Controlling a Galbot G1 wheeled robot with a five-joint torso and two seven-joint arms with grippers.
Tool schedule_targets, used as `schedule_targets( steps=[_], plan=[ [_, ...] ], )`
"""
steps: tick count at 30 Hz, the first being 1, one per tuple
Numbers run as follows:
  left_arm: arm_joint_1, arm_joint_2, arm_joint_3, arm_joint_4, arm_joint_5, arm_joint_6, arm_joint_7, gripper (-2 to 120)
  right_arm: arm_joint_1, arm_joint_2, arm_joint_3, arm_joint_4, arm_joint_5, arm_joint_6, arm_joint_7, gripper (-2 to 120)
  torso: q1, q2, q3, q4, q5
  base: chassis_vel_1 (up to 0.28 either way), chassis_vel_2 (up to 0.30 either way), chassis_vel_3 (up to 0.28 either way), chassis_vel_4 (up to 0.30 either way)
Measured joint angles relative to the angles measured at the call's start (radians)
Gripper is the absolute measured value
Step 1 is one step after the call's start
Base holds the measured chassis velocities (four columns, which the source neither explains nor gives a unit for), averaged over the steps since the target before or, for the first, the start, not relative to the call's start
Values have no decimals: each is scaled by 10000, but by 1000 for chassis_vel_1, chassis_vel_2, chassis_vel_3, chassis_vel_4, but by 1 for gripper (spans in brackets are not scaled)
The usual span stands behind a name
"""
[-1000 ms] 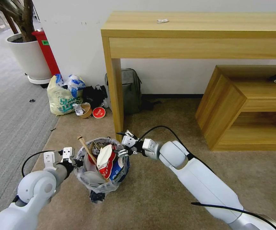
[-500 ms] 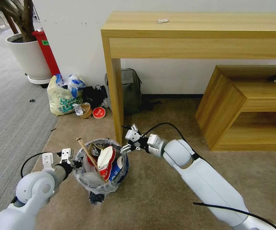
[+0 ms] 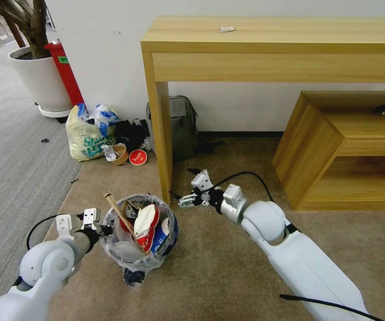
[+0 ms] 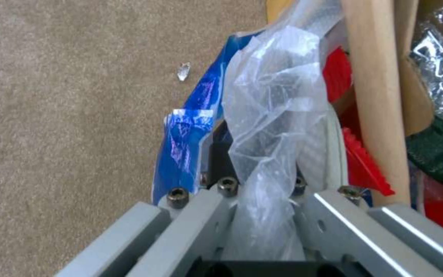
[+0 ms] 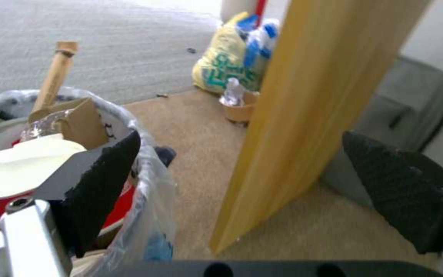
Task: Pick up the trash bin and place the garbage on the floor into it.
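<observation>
The trash bin (image 3: 132, 254), black with a crinkly plastic liner, is on the beige floor (image 3: 228, 254) in front of me. Garbage fills it: a red-white cup (image 3: 145, 225), a blue-white cup (image 3: 162, 234), a wooden stick (image 3: 120, 214) and cardboard. My left gripper (image 3: 104, 229) is shut on the bin's rim and liner; the left wrist view shows the left gripper (image 4: 262, 188) with the bag (image 4: 270, 127) pinched between its fingers. My right gripper (image 3: 183, 183) is open and holds nothing, right of the bin beside the table leg (image 3: 162, 133). In the right wrist view the right gripper (image 5: 252, 184) has its pads (image 5: 101, 181) spread wide.
A yellowish shopping bag (image 3: 87, 133), a brown bowl (image 3: 121, 154) and a red lid (image 3: 138, 157) lie by the wall. A grey backpack (image 3: 181, 125) sits under the wooden table (image 3: 272, 42). A low wooden shelf (image 3: 348, 151) stands right, a plant pot (image 3: 40, 80) far left.
My right gripper has pulled back from the bin's rim to the right, past the table leg, staying open. The left arm and the bin shifted slightly toward me.
</observation>
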Motion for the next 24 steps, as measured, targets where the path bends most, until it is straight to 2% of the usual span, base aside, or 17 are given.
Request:
schedule_targets(
  steps=[11, 17, 19, 21, 23, 24],
  plan=[
    [66, -77, -59, -12, 86, 0, 43, 0, -1758, 77, 1523, 1179, 234, -44, 993, 100, -1, 0, -1, 0, -2, 0, 0, 0, 0],
    [185, -21, -145, -40, 99, 0, 40, 0, -3846, 633, 3305, 1830, -113, 743, 1609, 100, 0, -1, -1, 0, 1, 0, 0, 0, 0],
    [186, -6, -145, -42, 100, 0, 38, 0, -4249, 759, 3676, 1933, -264, 872, 1552, 100, -1, 0, -1, 1, 0, 0, 0, 0, 0],
    [160, 53, -149, -29, 102, 0, 34, 0, -5325, 972, 4657, 2087, -732, 1435, 1257, 100, 0, 0, -1, -1, 2, 0, 0, 0, 0],
    [147, 63, -152, -14, 101, 0, 34, 0, -5563, 1012, 4879, 2126, -813, 1585, 1169, 100, -1, 0, 0, -1, 0, 0, 0, 0, 0],
    [140, 84, -197, 6, 96, 0, 30, 0, -6149, 1070, 5408, 2259, -903, 1870, 960, 100, -1, 0, -1, -7, -1, 0, 0, 0, 0]
  ],
)
